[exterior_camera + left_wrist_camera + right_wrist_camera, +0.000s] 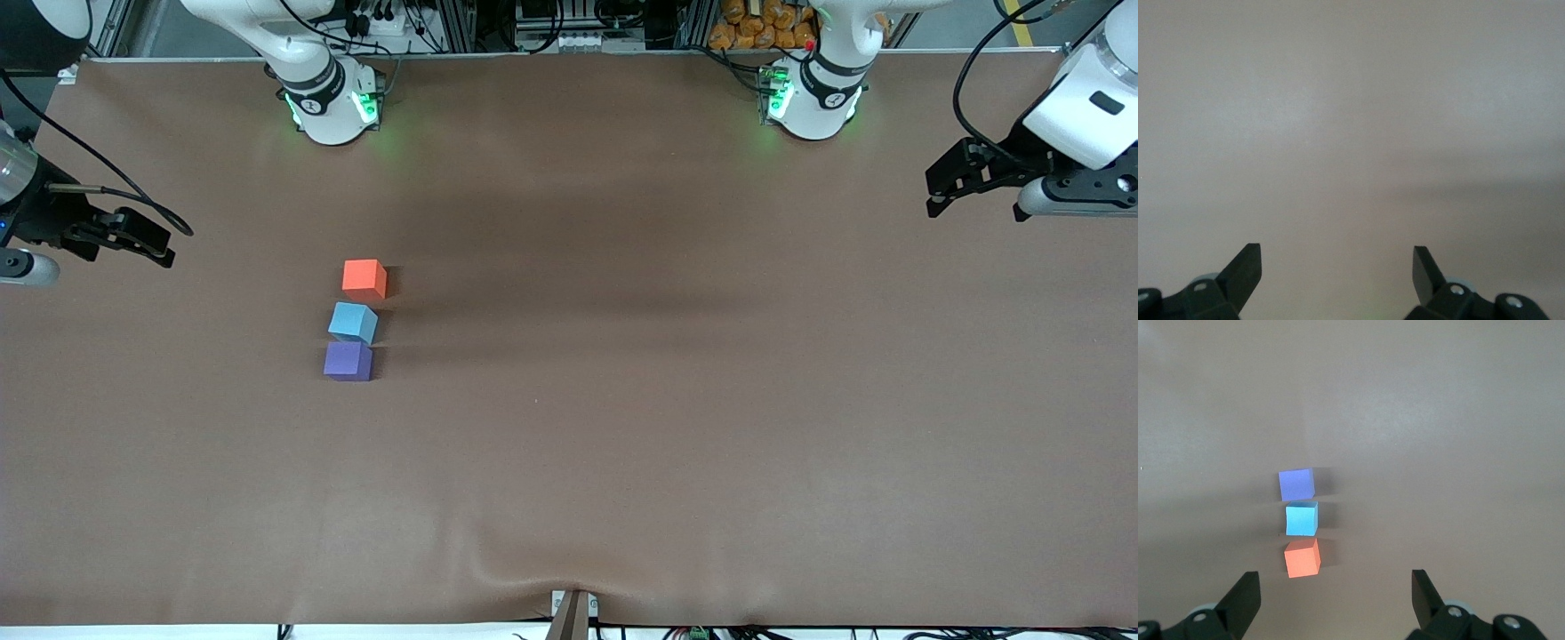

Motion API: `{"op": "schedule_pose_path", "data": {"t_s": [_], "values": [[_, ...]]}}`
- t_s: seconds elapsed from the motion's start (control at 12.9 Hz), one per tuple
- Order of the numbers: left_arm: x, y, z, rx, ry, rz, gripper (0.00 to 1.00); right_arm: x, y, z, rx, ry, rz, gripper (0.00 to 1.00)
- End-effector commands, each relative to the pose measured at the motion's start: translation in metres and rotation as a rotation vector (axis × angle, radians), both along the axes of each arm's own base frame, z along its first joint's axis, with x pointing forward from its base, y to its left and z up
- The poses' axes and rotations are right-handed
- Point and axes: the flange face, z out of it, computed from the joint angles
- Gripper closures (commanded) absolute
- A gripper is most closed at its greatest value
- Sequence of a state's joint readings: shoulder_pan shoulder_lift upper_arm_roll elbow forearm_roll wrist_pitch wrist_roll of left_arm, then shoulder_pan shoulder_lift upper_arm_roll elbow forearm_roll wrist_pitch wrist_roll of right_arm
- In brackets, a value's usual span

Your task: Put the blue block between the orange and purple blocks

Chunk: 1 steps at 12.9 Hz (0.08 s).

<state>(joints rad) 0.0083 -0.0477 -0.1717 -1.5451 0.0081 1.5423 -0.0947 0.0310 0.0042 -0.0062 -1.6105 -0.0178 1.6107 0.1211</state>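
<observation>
Purple block [348, 362], blue block [353, 322] skewed, orange block [364, 278]; both jaws wide.

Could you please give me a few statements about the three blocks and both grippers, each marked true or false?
1. The blue block sits between the orange block and the purple block. True.
2. The purple block is the farthest of the three from the front camera. False: it is the nearest; the orange block is farthest.
3. The right gripper is shut on the blue block. False: it is open and holds nothing, at the right arm's end of the table.
4. The left gripper is open over bare table, with no block between its fingers. True.
5. The blocks lie toward the left arm's end of the table. False: they lie toward the right arm's end.
</observation>
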Motion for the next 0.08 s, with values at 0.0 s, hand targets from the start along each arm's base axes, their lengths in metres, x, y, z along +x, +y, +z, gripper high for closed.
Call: {"op": "schedule_pose_path", "data": {"t_s": [0.0], "values": [[-0.0021, 0.0037, 0.011, -0.001, -0.015, -0.013, 0.0, -0.0045, 0.0019, 0.0072, -0.003, -0.015, 0.014, 0.0]]}}
